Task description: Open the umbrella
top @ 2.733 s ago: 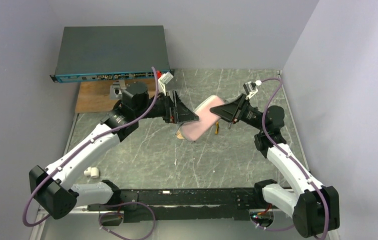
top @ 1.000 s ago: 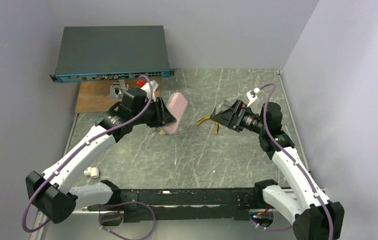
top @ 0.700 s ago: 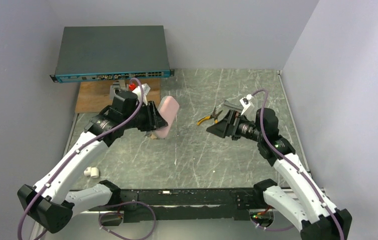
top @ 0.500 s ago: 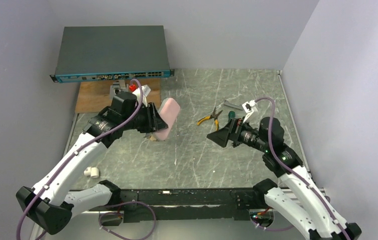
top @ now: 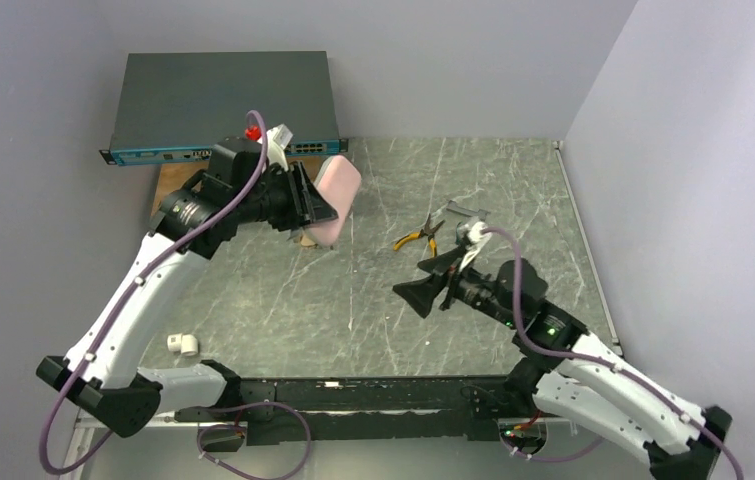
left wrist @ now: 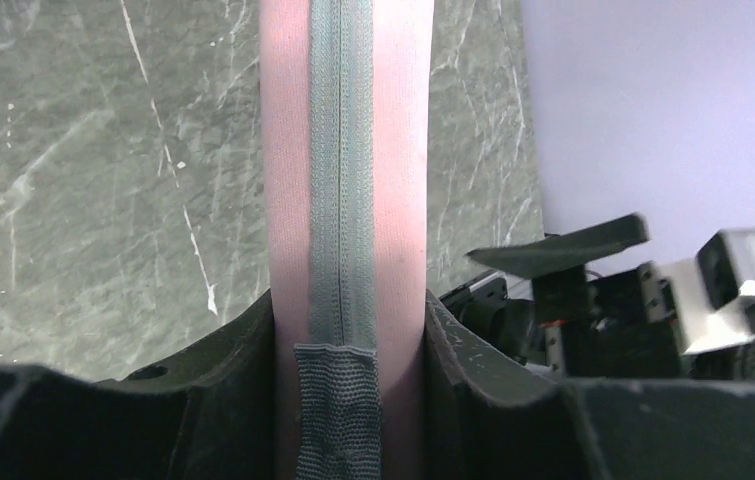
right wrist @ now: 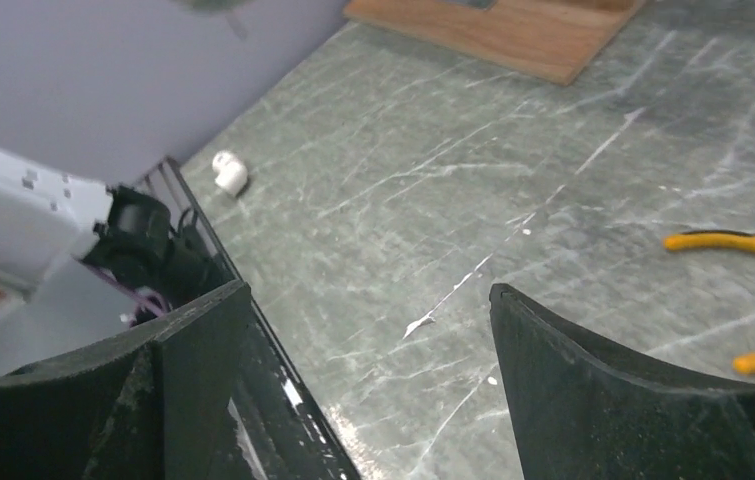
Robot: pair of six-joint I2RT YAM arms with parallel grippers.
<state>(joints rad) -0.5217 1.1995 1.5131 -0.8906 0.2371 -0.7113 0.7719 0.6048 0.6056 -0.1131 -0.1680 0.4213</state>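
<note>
The umbrella stays zipped inside its pale pink sleeve and is mostly hidden. A small cream piece shows under the sleeve's lower end. My left gripper is shut on the sleeve and holds it in the air near the back left. In the left wrist view the sleeve with its grey zipper runs upward between the fingers of my left gripper, both pressed against its sides. My right gripper hovers over the middle of the table, apart from the sleeve. Nothing lies between the spread fingers of my right gripper.
Yellow-handled pliers lie right of centre, with a grey metal piece behind them. A dark network switch and a wooden board sit at the back left. A white fitting lies near the left front edge.
My right gripper let go of the sleeve's far end and drew back toward the near edge. My left arm carried the sleeve left and back toward the network switch.
</note>
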